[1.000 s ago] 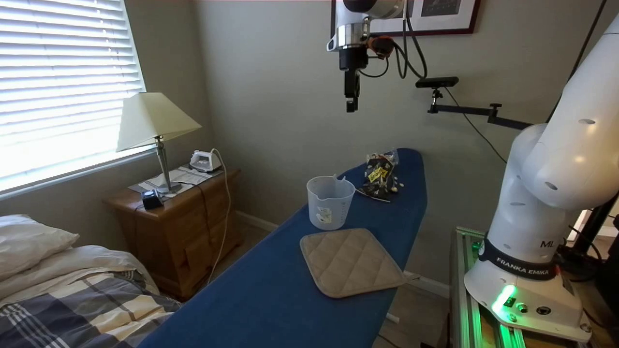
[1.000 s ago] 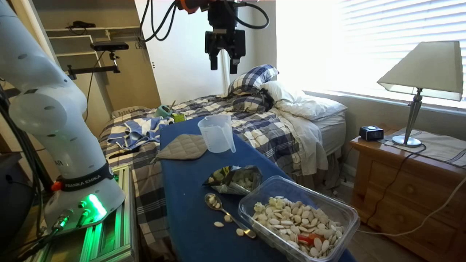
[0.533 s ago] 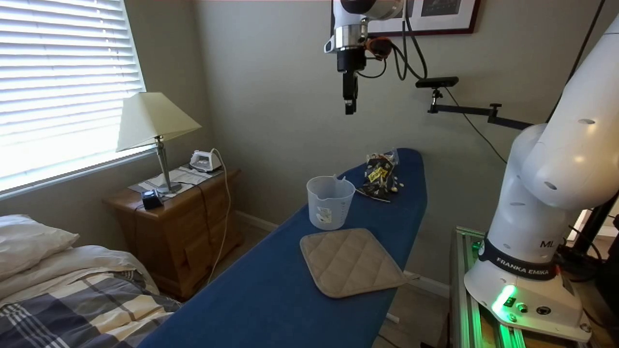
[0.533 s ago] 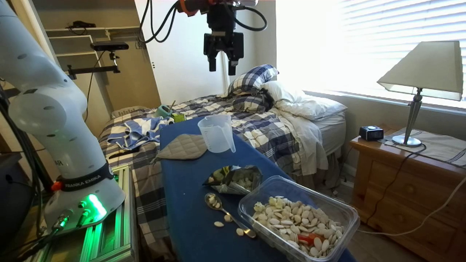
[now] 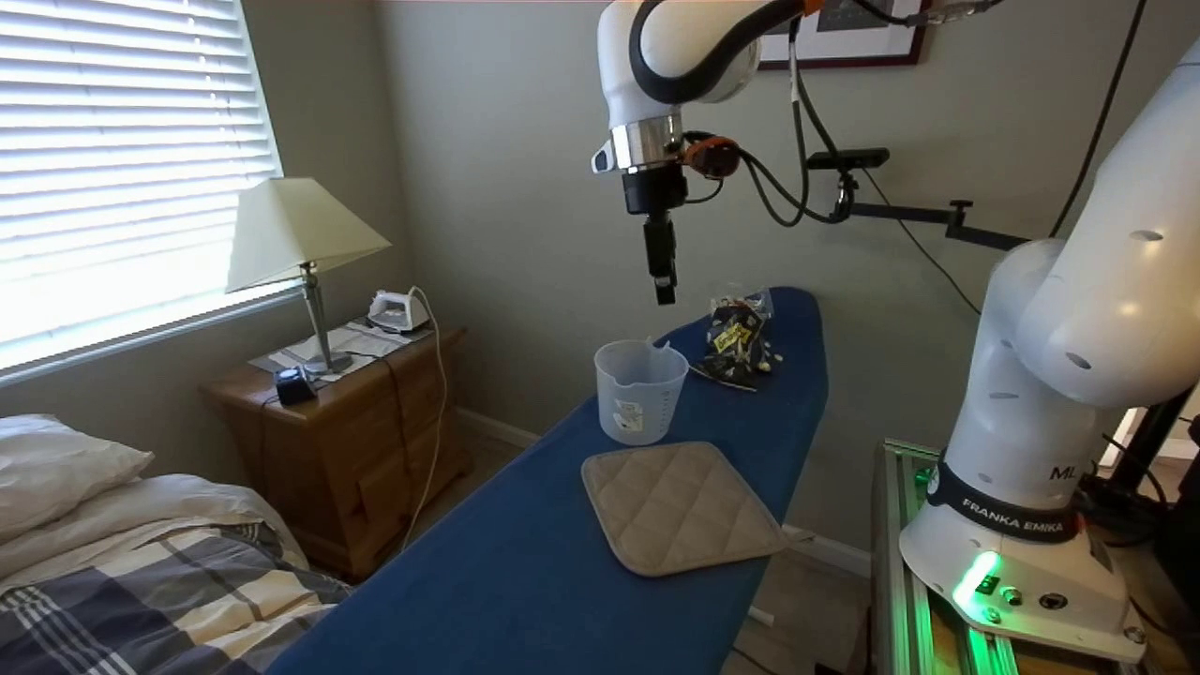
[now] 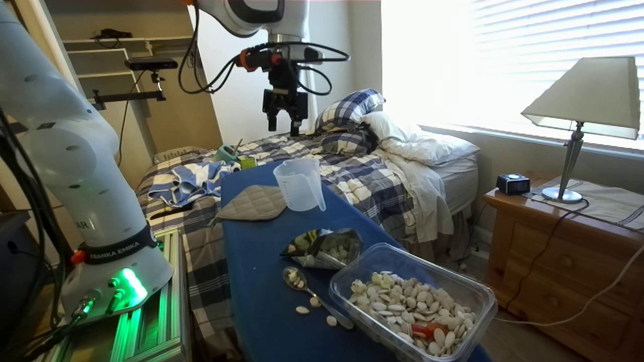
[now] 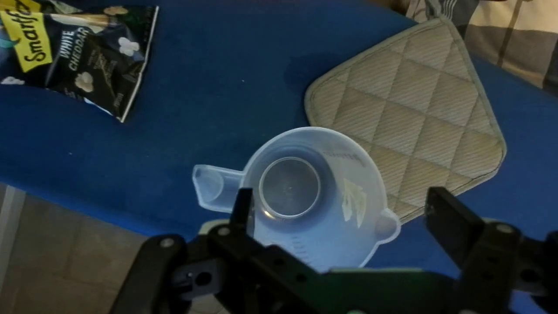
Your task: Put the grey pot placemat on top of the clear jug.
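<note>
while the gripper (image 6: 283,128) hangs spread and empty roughly over the jug (image 5: 643,394), the pad (image 5: 684,507) lies flat on the ironing board (image 5: 511,572), just beside the jug; lowering straight down could tip the jug, since it's in the way.

On the ironing board (image 5: 525,553), a pad (image 5: 684,511) reaches one long edge, a jug (image 5: 640,398) stands near the other; a bag (image 6: 322,249), spoon (image 6: 324,301), loose seeds (image 6: 302,310) and tub (image 6: 435,274) lie toward the rounded end.
</note>
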Controlling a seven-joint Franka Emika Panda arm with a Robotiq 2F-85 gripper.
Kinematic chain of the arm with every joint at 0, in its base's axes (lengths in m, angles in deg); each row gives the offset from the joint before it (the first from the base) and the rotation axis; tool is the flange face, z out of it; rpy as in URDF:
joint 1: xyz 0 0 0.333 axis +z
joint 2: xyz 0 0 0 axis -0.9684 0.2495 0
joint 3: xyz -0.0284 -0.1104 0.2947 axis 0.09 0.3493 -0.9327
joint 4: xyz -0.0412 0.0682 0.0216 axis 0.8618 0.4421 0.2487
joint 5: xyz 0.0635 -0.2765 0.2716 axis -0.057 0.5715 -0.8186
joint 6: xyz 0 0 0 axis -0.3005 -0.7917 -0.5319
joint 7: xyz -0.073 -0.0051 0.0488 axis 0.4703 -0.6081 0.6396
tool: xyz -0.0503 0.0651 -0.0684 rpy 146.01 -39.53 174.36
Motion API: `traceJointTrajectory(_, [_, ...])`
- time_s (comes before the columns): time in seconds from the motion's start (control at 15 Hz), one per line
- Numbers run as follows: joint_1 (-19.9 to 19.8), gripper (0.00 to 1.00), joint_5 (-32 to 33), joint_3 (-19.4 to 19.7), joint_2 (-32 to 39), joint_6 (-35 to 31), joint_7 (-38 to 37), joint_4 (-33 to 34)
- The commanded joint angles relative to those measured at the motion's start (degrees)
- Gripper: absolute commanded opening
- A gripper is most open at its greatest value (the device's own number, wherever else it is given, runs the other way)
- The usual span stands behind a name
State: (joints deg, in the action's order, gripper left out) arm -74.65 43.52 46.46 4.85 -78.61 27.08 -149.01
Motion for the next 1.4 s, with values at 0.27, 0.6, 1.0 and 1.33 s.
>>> traceJointTrajectory(0.27, [4.0,1.00,-0.2,-6.4,-1.7,0.5,-9.4,-2.8])
traceJointTrajectory(0.6, [5.2,1.00,-0.7,-7.2,-2.3,1.4,-9.4,-3.1])
traceJointTrajectory(1.0, [10.2,1.00,-2.3,-14.1,-2.4,-2.9,-17.5,-12.1])
traceJointTrajectory(1.33, [13.1,1.00,1.9,-20.3,-0.2,-14.7,-26.1,-17.0])
